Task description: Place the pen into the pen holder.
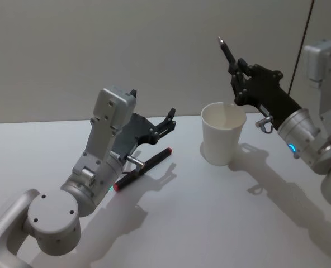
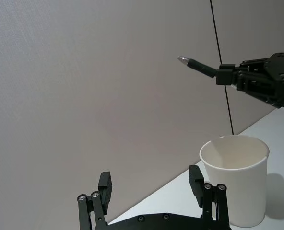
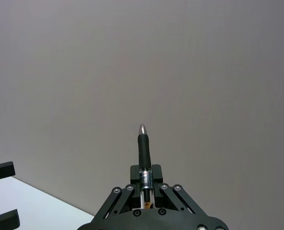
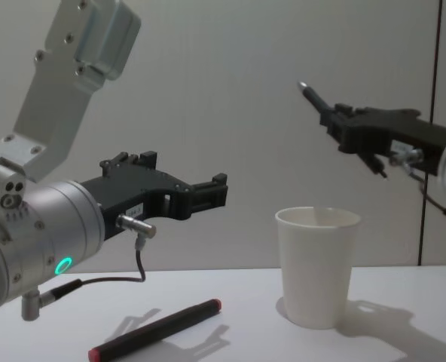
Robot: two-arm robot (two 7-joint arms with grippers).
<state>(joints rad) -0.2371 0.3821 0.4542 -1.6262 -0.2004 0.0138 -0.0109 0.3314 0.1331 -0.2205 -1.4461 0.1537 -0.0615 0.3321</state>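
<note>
The right claw [image 1: 239,67] grips the black pen [image 1: 227,51] high over the white paper cup [image 1: 222,139], pen leaning, tip up and left. The left claw [image 2: 150,177] hangs spread wide.

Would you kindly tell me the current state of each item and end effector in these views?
Pen holder: upright on the table, nothing inside.
Black pen: gripped by the right end effector, raised above rim height, tip angled upward.
Red-tipped pen: lying flat on the table, untouched.
Left end effector: open, holding nothing, above the red-tipped pen.
Right end effector: shut on the black pen.
</note>
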